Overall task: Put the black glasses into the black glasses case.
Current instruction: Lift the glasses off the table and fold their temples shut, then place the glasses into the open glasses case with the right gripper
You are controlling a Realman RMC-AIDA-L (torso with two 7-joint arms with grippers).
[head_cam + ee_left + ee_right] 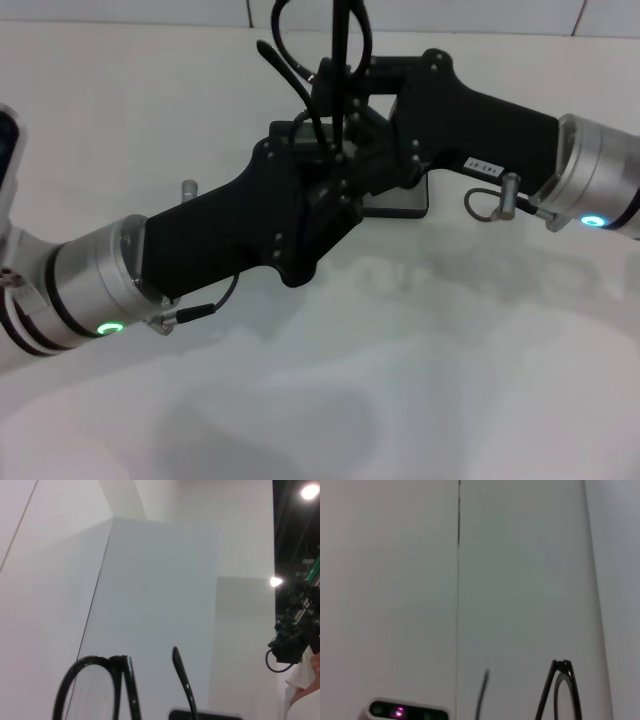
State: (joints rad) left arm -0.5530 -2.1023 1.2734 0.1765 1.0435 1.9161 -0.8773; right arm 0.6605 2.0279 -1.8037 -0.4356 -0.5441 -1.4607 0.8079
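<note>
White table (420, 370) carries the black glasses case (405, 203) beneath both end effectors; the black glasses (335, 60) are held above, not yet inserted; which of left end effector (330, 195) or right end effector (350, 150) grips, or whether both do, cannot be told.

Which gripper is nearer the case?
Right, apparently. The right gripper sits directly over the case, hiding most of it; the left gripper reaches in from the case's left edge.

The black glasses (345, 60) stood upright with temple arms spread, above the black glasses case (400, 205) lying on the white table.
</note>
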